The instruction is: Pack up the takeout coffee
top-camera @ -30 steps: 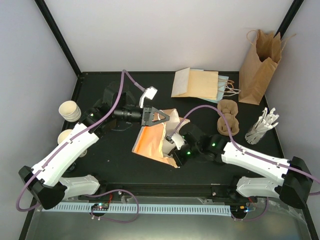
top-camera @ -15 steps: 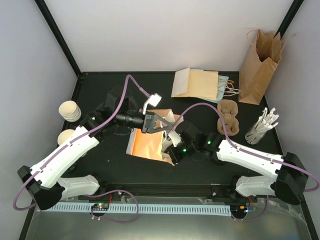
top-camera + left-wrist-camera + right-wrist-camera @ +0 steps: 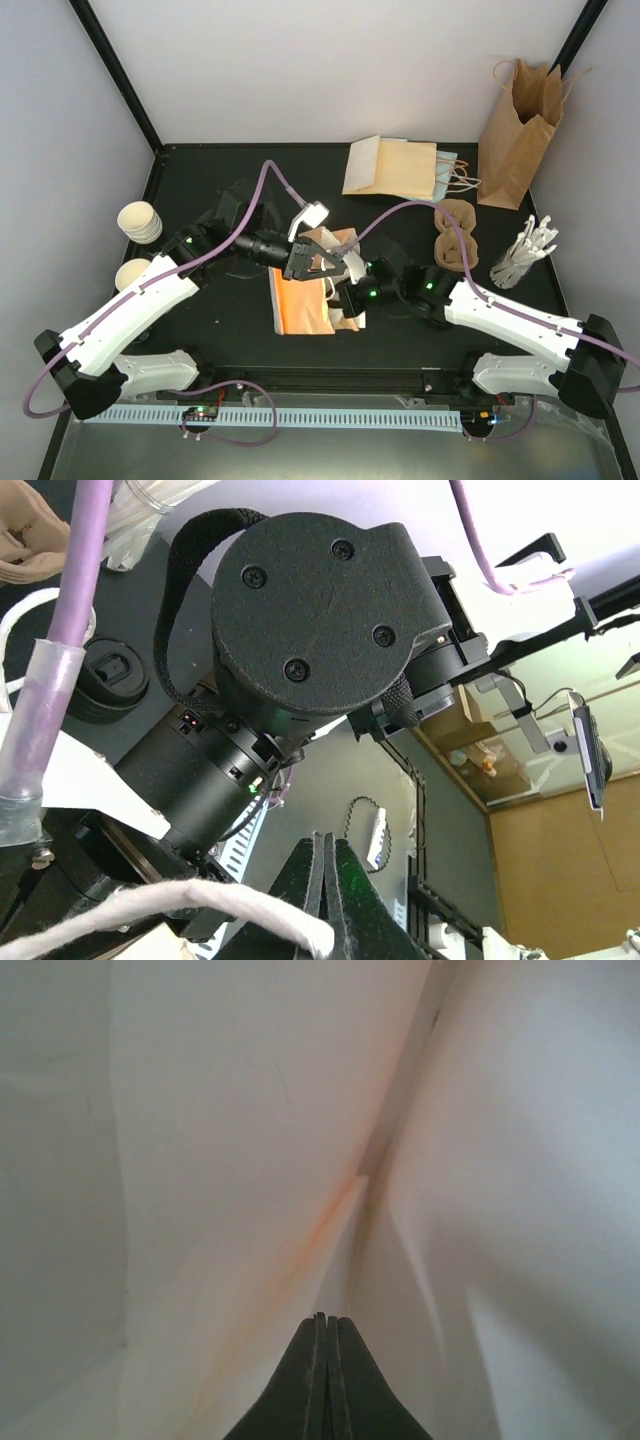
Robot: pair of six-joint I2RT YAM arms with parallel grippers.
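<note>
Listing a tan-orange kraft paper bag [image 3: 300, 305] lying on the black worktop [image 3: 230, 340]; left gripper [image 3: 322, 840], jaws closed beside its white cord handle [image 3: 200, 905]; right gripper [image 3: 322, 1318], jaws closed inside it; we log cream tapered paper cups [image 3: 139, 221] at the left edge.

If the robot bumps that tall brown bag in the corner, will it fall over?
Probably yes: the tall brown bag stands upright, narrow for its height. Its creased paper sides look thin, so it would likely crumple, not push back.
</note>
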